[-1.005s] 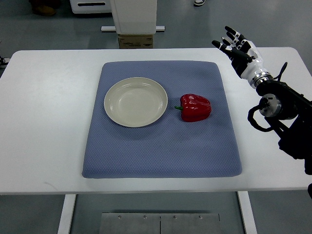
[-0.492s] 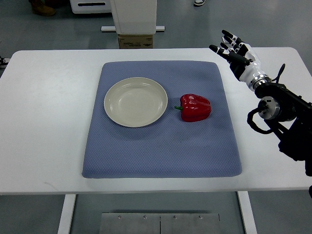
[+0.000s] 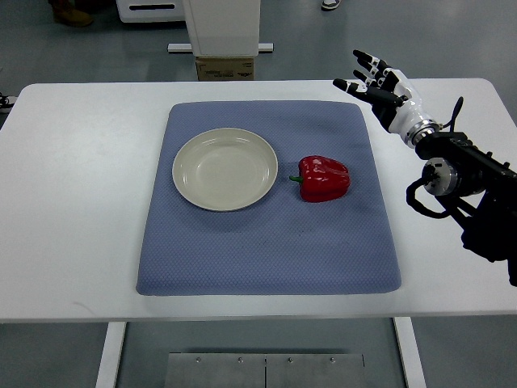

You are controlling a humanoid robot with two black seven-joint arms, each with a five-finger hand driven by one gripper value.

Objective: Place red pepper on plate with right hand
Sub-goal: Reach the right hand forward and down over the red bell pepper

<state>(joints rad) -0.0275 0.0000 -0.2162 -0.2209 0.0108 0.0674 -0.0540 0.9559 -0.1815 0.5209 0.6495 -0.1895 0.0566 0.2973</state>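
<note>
R hand [image 3: 380,85] fingers spread, empty, at desk's 1 o'clock | pepper [image 3: 324,179] on mat [image 3: 266,259], just 3 o'clock of plate [image 3: 224,169], apart | risk: glossy round pepper may roll/slip w/ off-centre grip

Robotics lab or test bay. White table [image 3: 73,202] on metal legs, blue mat [image 3: 266,259] laid as a staged work area, bare grey-blue sealed floor [image 3: 81,48]. White machine base [image 3: 220,24] with a cardboard box [image 3: 224,69] just behind the table. Someone's shoes at the top edge [image 3: 73,12]. Robot arm [image 3: 460,174] with exposed cables at right.
</note>
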